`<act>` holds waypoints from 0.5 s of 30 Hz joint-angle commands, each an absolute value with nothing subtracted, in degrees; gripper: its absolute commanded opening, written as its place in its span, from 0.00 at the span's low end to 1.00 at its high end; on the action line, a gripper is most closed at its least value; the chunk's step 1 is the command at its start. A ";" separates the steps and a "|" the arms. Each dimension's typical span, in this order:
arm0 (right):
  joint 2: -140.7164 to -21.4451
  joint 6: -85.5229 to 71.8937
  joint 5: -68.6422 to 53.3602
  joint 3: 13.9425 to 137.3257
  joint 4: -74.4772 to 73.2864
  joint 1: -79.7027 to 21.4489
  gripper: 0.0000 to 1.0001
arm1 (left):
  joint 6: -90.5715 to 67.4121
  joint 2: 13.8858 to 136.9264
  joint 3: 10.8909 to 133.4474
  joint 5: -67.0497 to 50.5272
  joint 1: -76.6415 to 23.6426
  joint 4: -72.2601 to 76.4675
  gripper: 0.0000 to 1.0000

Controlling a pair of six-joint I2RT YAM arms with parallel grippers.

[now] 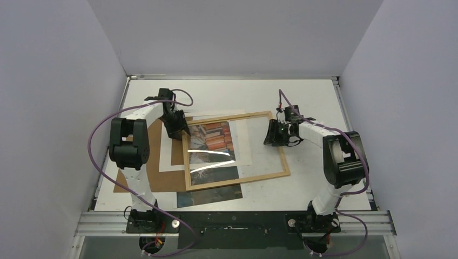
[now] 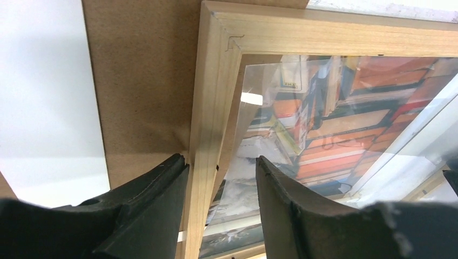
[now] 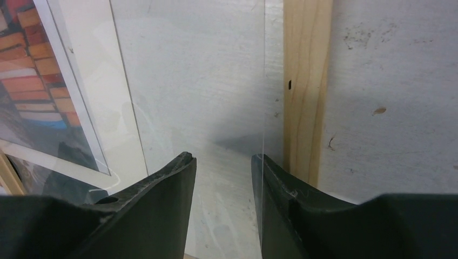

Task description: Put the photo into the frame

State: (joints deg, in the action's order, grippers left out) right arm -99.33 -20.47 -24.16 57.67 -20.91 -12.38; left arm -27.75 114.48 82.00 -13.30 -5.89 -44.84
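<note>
— What's unclear?
— Glare hides part of the photo point(image 1: 210, 137) under the frame point(image 1: 237, 181). My left gripper point(image 2: 220, 162) straddles its left rail and my right gripper point(image 3: 222, 156) hovers by its right rail. Both are released.

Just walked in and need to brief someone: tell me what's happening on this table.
Two robot arms are working on a light-wood picture frame lying skewed on the table. The left gripper straddles its left rail, jaws open. The right gripper hovers open over the clear pane by the right rail. The photo lies under the frame, sticking out past the near rail, not yet seated.
</note>
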 commanded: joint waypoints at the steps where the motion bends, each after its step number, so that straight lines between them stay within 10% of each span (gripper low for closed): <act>1: -97.29 -22.39 -27.86 55.43 -13.77 -10.87 0.38 | -26.28 112.72 83.91 -13.28 -4.71 -45.72 0.45; 7: -97.17 -23.99 -30.96 52.90 -8.33 -10.29 0.13 | -26.07 113.73 83.94 -12.11 -4.22 -45.72 0.38; 15: -93.48 -22.13 -33.15 48.44 -1.04 -9.81 0.05 | -25.23 116.04 85.00 -11.34 -3.65 -45.72 0.29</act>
